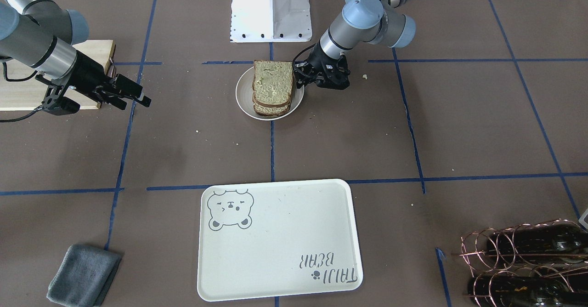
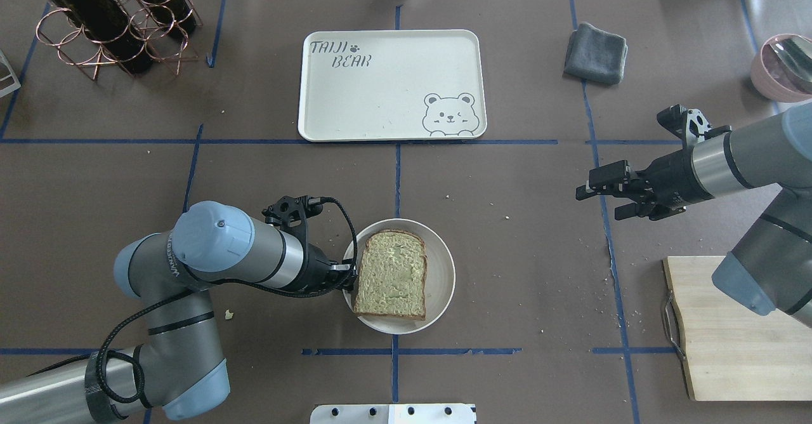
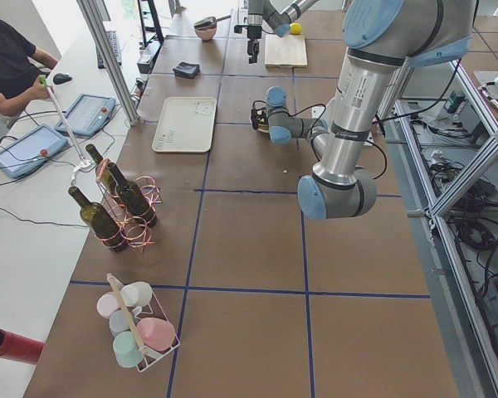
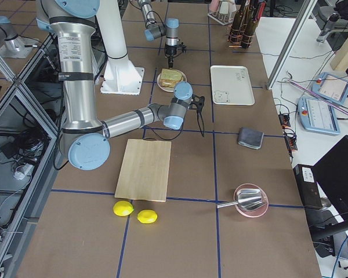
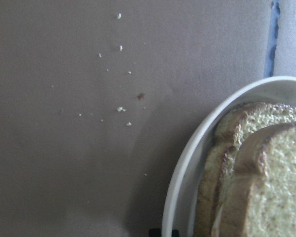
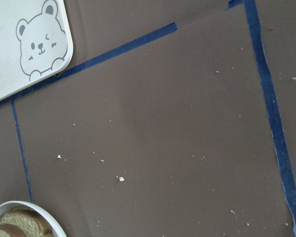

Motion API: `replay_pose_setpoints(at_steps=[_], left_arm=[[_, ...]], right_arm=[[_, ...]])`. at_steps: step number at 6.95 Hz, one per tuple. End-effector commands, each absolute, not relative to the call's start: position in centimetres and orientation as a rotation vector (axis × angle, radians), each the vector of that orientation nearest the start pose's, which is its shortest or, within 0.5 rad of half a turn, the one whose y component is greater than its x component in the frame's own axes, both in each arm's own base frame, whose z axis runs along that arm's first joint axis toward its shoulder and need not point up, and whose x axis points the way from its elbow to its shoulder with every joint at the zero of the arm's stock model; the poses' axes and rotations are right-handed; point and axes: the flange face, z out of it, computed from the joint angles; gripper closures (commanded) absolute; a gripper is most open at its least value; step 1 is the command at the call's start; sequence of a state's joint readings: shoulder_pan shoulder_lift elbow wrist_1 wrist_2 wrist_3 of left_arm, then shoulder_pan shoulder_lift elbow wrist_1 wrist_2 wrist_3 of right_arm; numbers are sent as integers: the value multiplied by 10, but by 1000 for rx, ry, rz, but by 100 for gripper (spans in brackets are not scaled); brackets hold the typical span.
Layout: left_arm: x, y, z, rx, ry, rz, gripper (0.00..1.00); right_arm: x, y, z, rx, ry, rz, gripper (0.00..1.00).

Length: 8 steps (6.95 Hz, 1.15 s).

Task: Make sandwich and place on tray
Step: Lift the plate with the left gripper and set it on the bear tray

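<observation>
left fingers (image 2: 348, 271) are right at the rim of the white plate (image 2: 445, 271), nearly closed on it. sandwich (image 2: 390, 275) sits stacked on that plate, well apart from the tray (image 2: 393, 87). right fingers (image 2: 599, 198) hang spread open above the bench (image 2: 507, 252), holding nothing.

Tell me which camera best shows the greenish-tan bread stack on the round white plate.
Exterior front-facing: the greenish-tan bread sandwich shows its top and stacked crust edges. Overhead shows only the top slice; both wrists crop it; side views show it tiny.
</observation>
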<state>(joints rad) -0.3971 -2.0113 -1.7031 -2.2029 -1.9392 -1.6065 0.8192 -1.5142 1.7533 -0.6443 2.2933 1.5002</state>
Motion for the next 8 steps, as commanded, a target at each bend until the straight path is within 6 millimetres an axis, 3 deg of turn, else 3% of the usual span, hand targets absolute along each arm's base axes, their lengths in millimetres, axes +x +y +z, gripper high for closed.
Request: replay_pose_setpoints(at_steps=[1, 2, 4, 5, 6, 8], left_arm=[[522, -365, 245, -200, 1304, -388, 100], [515, -397, 229, -243, 1317, -522, 100], [545, -487, 216, -260, 1267, -747, 100], [567, -521, 206, -218, 1245, -844, 100], [582, -547, 211, -217, 1222, -911, 100], [585, -585, 228, -183, 1224, -1021, 100]], right_arm=[[-301, -421, 432, -97, -1269, 225, 0], [-300, -420, 435, -99, -1266, 227, 0], [-297, -420, 435, -97, -1266, 231, 0], [-292, -415, 443, -93, -1269, 230, 0], [-287, -412, 447, -88, -1273, 230, 0], [-286, -412, 448, -84, -1271, 235, 0]])
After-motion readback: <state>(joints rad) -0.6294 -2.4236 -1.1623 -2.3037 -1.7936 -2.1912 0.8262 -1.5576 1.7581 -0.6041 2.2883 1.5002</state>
